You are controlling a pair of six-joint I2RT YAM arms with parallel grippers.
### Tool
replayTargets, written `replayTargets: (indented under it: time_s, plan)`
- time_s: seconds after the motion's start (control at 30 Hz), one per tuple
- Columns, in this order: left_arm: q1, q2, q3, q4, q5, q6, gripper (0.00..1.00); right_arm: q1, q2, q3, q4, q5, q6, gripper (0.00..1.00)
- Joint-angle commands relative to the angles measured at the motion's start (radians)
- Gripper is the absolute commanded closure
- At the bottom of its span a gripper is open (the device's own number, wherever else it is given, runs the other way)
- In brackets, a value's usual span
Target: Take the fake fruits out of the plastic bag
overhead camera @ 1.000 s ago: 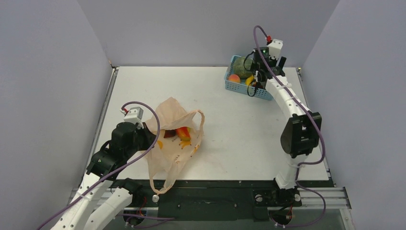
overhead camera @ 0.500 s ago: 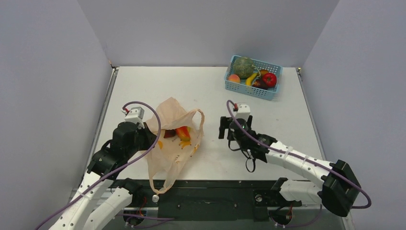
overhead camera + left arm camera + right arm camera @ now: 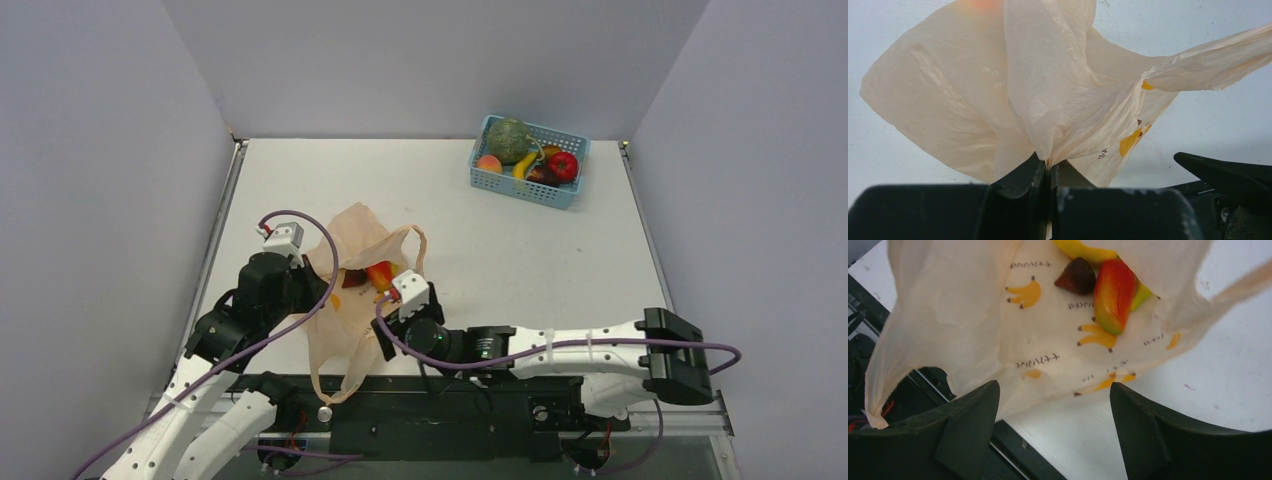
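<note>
Swung in from mid-table to the mouth of the plastic bag with the right gripper, jaws spread wide, nothing held. Clamped tight on bag film with the left gripper, propping it up. Dead ahead, inside: glossy red-yellow mango, lengthwise away from the claw; maroon plum and banana tucked just behind. Nearer reach from the right.

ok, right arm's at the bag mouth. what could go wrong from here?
1. The right gripper stands open at the mouth of the plastic bag; closing on the mango, it could catch loose film too.
2. The left gripper pinches only a thin fold of bag; a tug might pull it free.
3. The plum and banana crowd the mango and may get pushed deeper.
</note>
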Motion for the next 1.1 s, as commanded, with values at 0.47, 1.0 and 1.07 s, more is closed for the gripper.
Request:
replayTargets:
  time_s: [0.47,1.0,1.07]
  plan:
    - [-0.014,-0.013,0.017,0.026,0.002,0.001,1.00,-0.096,0.404,0.303,0.128,0.080,-0.200,0.39]
    - [-0.018,-0.010,0.017,0.028,0.010,0.004,1.00,-0.175,0.555,0.268,0.310,0.066,-0.149,0.35]
    - [-0.018,-0.008,0.016,0.028,0.010,0.005,1.00,-0.180,0.567,0.273,0.300,0.097,-0.145,0.34]
